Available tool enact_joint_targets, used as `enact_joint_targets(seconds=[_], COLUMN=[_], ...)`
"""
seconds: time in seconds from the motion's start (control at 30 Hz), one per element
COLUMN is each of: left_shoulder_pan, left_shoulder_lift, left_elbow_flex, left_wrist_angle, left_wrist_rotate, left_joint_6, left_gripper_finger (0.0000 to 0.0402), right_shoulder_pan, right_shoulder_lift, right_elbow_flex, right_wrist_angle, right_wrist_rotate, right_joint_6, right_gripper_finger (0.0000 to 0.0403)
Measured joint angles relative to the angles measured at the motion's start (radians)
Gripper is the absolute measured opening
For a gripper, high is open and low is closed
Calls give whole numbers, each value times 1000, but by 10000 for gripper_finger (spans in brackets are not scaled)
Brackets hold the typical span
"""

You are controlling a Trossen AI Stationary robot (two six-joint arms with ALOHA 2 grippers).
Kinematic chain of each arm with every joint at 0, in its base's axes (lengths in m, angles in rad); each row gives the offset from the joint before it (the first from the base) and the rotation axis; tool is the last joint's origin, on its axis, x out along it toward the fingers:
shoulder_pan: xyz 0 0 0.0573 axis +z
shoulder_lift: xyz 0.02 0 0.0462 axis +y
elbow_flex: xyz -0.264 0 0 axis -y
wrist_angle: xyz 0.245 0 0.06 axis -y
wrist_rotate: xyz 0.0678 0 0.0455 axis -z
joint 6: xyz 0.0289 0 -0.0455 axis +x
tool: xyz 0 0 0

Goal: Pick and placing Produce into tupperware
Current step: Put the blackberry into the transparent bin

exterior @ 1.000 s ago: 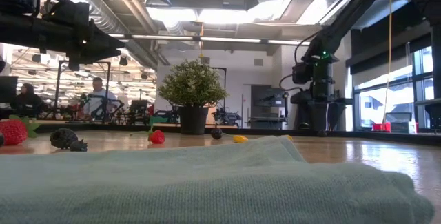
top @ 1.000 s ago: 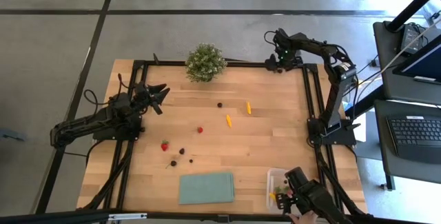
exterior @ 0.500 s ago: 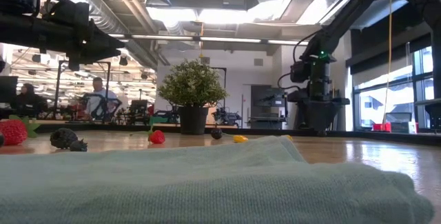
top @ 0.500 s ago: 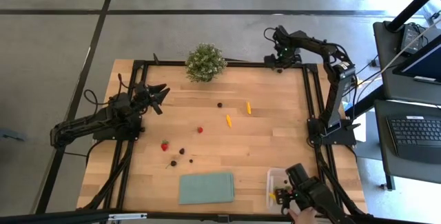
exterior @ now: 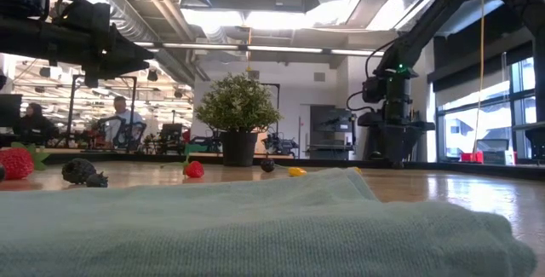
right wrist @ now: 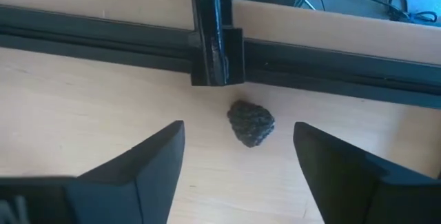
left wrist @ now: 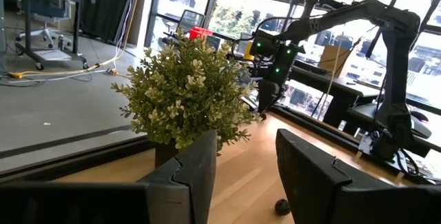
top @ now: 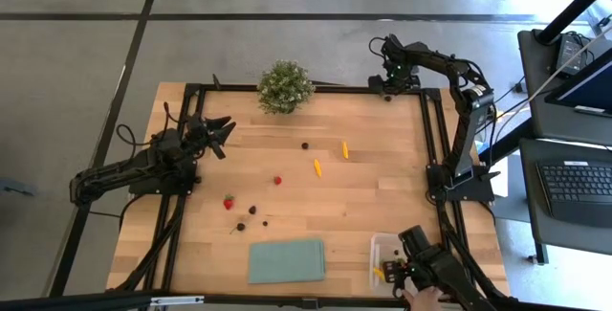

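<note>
At the bench's far right corner, the right claw hangs spread over a dark berry beside the black frame rail — not touching it. The left claw, fingers apart and empty, waits at the left edge. The tupperware sits in the near right corner — other produce lies mid-bench.
</note>
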Motion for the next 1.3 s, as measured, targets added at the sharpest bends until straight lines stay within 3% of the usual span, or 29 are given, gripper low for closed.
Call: enact_joint_targets(seconds=[0.17, 0.9, 1.3], left_shoulder_pan=[0, 0, 0], left_shoulder_lift=[0, 0, 0], left_elbow_flex=[0, 0, 0], left_wrist_angle=[0, 0, 0], left_wrist_rotate=[0, 0, 0], left_joint_6=[0, 0, 0], left_gripper_finger=[143, 143, 143], right_shoulder_pan=[0, -17, -22], right_shoulder_lift=[36, 36, 36], right_elbow_flex=[5, 11, 11], right_wrist_angle=[-26, -51, -51], right_wrist_rotate=[-41, -42, -35], right_joint_6=[-25, 41, 53], right_gripper_finger=[266, 264, 208])
